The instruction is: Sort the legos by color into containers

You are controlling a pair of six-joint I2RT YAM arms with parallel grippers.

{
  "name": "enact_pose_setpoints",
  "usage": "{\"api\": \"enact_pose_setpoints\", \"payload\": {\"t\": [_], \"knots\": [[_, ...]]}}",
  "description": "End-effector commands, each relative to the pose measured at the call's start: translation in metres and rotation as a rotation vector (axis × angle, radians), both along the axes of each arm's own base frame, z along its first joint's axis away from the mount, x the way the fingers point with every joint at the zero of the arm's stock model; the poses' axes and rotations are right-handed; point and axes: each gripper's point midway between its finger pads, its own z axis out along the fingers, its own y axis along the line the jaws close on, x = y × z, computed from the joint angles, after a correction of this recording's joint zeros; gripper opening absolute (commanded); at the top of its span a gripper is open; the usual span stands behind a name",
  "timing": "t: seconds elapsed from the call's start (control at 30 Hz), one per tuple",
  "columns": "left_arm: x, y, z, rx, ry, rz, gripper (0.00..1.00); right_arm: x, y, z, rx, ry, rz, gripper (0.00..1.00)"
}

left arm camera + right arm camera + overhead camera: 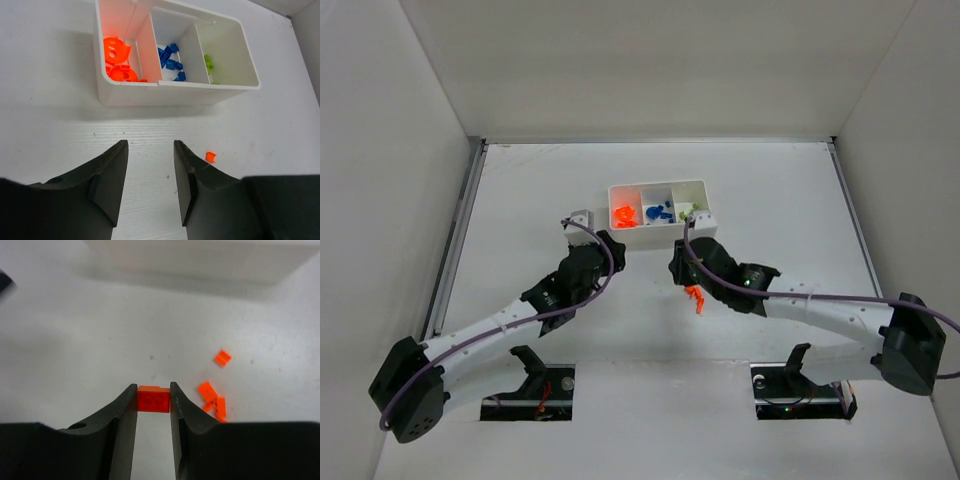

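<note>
One boxy orange brick [153,401] sits pinched in right claw [153,390].

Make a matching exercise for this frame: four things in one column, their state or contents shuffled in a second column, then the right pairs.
Column one
1. left gripper
2. right gripper
3. middle compartment
4. right compartment

Column two
A. holds green bricks
B. open and empty
C. holds blue bricks
D. shut on an orange brick

Pairs: 1-B, 2-D, 3-C, 4-A
</note>
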Motion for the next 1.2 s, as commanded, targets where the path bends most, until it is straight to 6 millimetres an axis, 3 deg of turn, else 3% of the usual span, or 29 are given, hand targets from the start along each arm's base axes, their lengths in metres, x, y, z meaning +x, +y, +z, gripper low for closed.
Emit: {"api": "enact_pose_setpoints", "payload": {"t": [0.0,0.13,0.33,0.47,0.63,0.77,0.83,1.03,1.17], "knots": [[-0.009,0.000,-0.007,-0.026,0.009,-0.011,0.39,0.041,0.020,0.058,0.073,-0.125,0.007,0.28],[-0.021,-0.008,-0.021,-0.028,0.038,-0.054,0.39,0.096,0.046,0.081,0.119,-0.164,0.004,0.28],[-0.038,-0.019,-0.041,-0.033,0.070,-0.098,0.39,0.156,0.091,0.071,0.131,-0.145,0.012,0.28],[-0.049,-0.030,-0.053,-0.040,0.082,-0.137,0.38,0.184,0.115,0.058,0.131,-0.132,0.010,0.29],[-0.063,-0.048,-0.067,-0.033,0.110,-0.190,0.38,0.207,0.130,0.046,0.135,-0.116,-0.002,0.35],[-0.075,-0.071,-0.072,-0.014,0.116,-0.248,0.38,0.211,0.126,0.054,0.131,-0.127,-0.024,0.49],[-0.079,-0.080,-0.072,0.001,0.105,-0.267,0.38,0.207,0.118,0.064,0.138,-0.148,-0.042,0.51],[-0.101,-0.125,-0.075,0.047,0.097,-0.380,0.38,0.190,0.070,0.081,0.157,-0.192,-0.105,0.50],[-0.110,-0.151,-0.076,0.098,0.089,-0.442,0.37,0.168,0.035,0.082,0.181,-0.207,-0.143,0.40]]}}
